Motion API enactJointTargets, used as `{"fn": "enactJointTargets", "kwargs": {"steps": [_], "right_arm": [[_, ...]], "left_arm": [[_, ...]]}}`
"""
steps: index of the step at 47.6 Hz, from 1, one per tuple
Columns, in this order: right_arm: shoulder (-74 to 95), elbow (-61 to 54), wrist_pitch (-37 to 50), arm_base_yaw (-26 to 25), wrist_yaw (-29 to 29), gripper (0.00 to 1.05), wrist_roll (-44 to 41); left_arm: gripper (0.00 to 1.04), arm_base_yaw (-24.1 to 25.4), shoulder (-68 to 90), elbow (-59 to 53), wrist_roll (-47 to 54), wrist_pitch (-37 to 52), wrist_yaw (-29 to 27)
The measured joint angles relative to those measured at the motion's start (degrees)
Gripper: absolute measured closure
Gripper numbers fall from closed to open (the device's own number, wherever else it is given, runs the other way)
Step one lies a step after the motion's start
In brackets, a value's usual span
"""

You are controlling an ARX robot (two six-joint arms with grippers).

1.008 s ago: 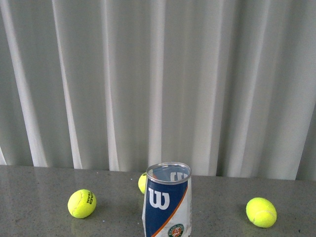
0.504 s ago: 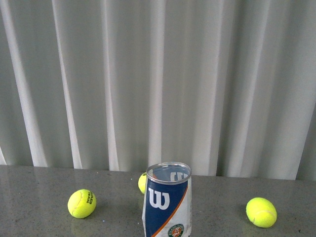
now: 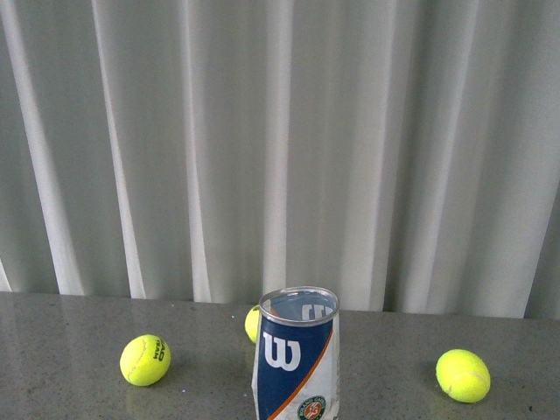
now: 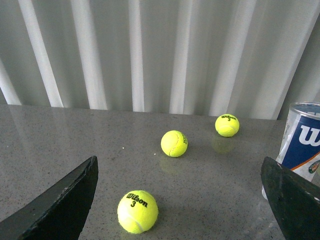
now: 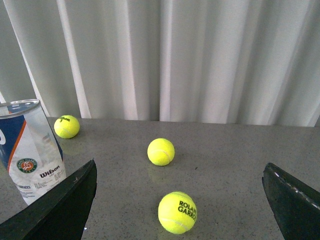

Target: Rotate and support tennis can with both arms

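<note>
Upright, the tennis can (image 3: 296,354) stands outside both arms' wide-open, empty jaws.

we take this for a staged test or lab setup, not a lived-in room. a plain white pleated curtain (image 3: 280,149) closes off the whole far side like a backdrop. in front of it we see only a grey speckled stone-like table (image 3: 70,332), bare but for a few props: loose yellow-green tennis balls (image 3: 145,360) and an upright tennis can (image 3: 296,359). no furniture or household clutter shows.
</note>
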Motion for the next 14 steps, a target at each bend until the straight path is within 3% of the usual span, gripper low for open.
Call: {"fn": "enactJointTargets", "kwargs": {"steps": [14], "right_arm": [[0.0,0.0,0.0,0.0,0.0,0.07,0.0]], "left_arm": [[0.07,0.0,0.0,0.0,0.0,0.0,0.0]]}}
